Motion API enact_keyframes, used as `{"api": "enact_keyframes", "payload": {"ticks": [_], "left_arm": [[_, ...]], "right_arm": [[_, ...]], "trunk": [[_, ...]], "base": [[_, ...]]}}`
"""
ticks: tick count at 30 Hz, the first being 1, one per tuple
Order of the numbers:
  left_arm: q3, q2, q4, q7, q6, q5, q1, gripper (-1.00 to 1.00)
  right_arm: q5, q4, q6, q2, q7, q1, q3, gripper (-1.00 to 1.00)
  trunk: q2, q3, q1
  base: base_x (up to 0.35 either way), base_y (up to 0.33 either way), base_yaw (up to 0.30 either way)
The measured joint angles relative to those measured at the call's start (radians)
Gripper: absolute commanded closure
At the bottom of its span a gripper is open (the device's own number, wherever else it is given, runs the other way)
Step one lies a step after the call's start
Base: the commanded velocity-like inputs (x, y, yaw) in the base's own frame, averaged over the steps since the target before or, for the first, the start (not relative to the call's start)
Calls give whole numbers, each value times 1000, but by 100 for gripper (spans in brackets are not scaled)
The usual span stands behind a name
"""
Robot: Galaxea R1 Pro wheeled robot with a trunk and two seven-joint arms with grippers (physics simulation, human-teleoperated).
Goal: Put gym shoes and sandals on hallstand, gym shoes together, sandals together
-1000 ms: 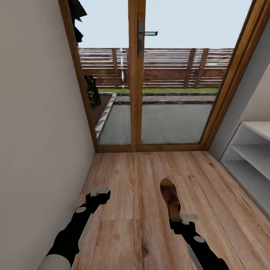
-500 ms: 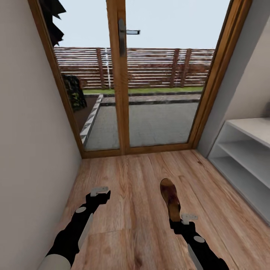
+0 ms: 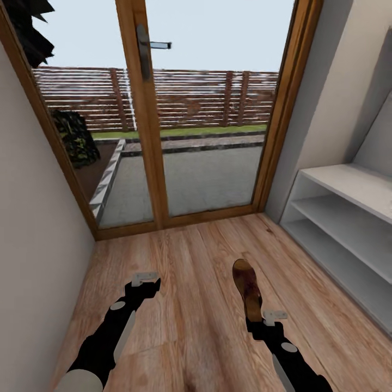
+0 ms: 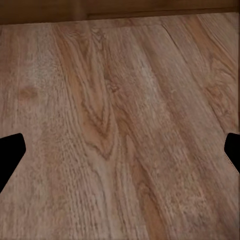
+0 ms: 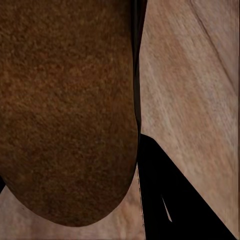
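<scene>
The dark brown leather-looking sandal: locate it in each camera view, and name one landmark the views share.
Head view: the dark brown leather-looking sandal sits low, right of centre, held out ahead of the right gripper.
Right wrist view: the sandal spans most of the frame, close up.
Left wrist view: not in it.
Shared landmark: the light brown wood-grain plank floor.

Sandals: one, brown (image 3: 247,288), lower centre-right of the head view; its brown surface (image 5: 65,110) takes up the left of the right wrist view.
Grippers: two, left (image 3: 145,282) at lower left, right (image 3: 261,318) at lower right.
Rack: one, light grey (image 3: 348,218), right edge of frame, two open shelf compartments.
Doors: one glazed, wood-framed (image 3: 142,136), upper centre; one handle (image 3: 149,48).
Floor: one plank surface (image 3: 190,272).
</scene>
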Motion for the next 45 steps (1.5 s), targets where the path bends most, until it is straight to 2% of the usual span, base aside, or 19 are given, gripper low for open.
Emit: {"api": "enact_keyframes", "payload": {"ticks": [22, 45], "left_arm": [[0, 0, 6, 0, 0, -1, 0, -100], [-1, 0, 6, 0, -2, -1, 0, -100]], "right_arm": [[0, 0, 0, 0, 0, 0, 0, 100], [-1, 0, 0, 0, 0, 0, 0, 100]], "trunk": [[0, 7, 0], [0, 27, 0]], "base": [[267, 150, -169], [100, 17, -222]]}}
